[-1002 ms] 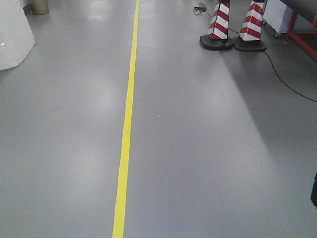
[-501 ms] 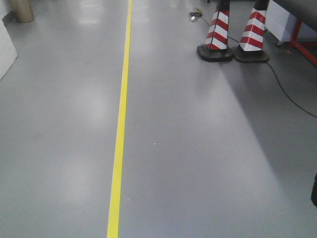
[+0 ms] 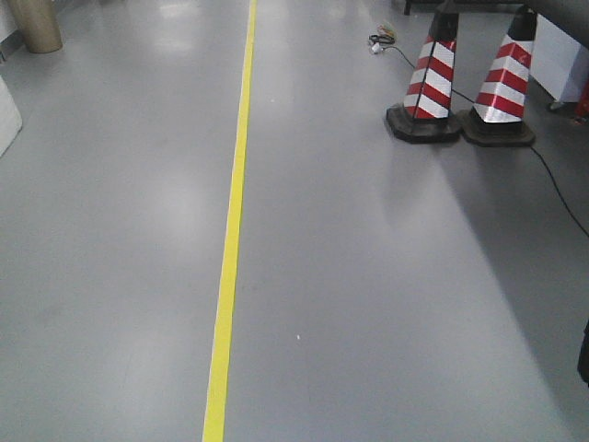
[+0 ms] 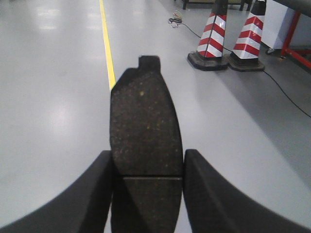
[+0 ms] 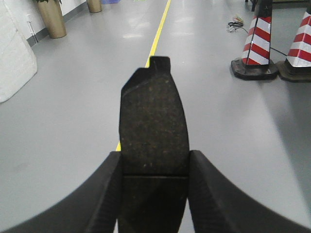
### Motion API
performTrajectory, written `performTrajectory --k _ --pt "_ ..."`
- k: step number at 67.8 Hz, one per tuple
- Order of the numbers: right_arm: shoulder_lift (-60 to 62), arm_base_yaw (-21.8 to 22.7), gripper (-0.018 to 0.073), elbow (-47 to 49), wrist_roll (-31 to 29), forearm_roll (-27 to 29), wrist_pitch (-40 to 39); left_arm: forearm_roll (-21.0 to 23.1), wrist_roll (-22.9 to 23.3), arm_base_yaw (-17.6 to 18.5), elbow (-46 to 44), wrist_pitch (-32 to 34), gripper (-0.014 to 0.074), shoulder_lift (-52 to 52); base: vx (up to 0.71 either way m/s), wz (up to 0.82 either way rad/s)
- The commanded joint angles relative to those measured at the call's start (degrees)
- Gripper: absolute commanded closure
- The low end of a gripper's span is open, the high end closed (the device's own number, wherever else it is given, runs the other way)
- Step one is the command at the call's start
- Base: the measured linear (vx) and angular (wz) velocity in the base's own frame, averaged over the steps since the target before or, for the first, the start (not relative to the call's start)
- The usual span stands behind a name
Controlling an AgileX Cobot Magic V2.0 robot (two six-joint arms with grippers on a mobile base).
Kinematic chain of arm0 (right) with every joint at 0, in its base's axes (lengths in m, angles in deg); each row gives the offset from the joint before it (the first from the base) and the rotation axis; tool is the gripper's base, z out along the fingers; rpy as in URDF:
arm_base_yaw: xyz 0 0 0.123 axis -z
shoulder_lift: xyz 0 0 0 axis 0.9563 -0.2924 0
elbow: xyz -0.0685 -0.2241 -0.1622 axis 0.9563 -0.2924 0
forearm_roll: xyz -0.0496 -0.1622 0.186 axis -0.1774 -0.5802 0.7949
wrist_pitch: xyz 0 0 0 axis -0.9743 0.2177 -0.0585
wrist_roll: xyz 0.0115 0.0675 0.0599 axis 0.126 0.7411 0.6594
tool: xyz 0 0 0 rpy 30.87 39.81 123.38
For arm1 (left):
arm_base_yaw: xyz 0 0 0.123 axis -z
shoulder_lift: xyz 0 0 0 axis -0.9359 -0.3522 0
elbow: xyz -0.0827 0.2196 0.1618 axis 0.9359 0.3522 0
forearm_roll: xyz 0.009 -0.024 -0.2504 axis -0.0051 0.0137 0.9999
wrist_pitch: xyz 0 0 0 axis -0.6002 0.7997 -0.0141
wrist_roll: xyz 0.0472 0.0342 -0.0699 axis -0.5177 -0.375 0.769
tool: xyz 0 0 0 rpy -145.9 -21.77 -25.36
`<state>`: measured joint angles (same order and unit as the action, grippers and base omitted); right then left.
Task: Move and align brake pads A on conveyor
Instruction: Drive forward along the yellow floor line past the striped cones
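Jaws, both arms: each pair closed on one brake pad, held at its lower half.

Front view. Grey floor (image 3: 386, 276) with a yellow line (image 3: 230, 249) running up the frame left of centre. Two striped cones (image 3: 431, 83) at upper right, with a black cable (image 3: 557, 184) trailing past them. Brown cylinder (image 3: 35, 23) in the upper left corner. No pad, gripper or belt appears.

Left wrist view. Left gripper (image 4: 147, 162) grips the left pad (image 4: 145, 116) by both side edges. The pad stands lengthwise at frame centre, friction face to the camera, groove level with the fingertips. Red frame (image 4: 293, 36) at the upper right edge is probably a conveyor leg; the belt surface is not shown.

Right wrist view. Right gripper (image 5: 154, 162) grips the right pad (image 5: 153, 116) the same way, at frame centre, above open floor.

Step in hand, as judged: transit, with two pads carried and none laid down. The next move calls for driving up to the conveyor, likely beyond the cones at right, then lowering each pad flat onto the belt, in line with the other, before either grip opens.
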<state>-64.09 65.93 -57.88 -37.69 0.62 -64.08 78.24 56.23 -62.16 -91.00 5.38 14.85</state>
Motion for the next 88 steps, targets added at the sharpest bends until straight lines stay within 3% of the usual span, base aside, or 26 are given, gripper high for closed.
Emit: performTrajectory --k 1,88 --pt "-0.3 0.2 0.0564 1.7 -0.2 0.0 -5.2 0.6 0.6 0.2 -1.5 5.3 0.0603 -0.6 0.69 0.05" --pt "-0.4 0.2 0.0564 1.7 -0.2 0.0 -5.2 0.6 0.5 0.2 -1.5 5.3 0.0603 -0.6 0.69 0.00"
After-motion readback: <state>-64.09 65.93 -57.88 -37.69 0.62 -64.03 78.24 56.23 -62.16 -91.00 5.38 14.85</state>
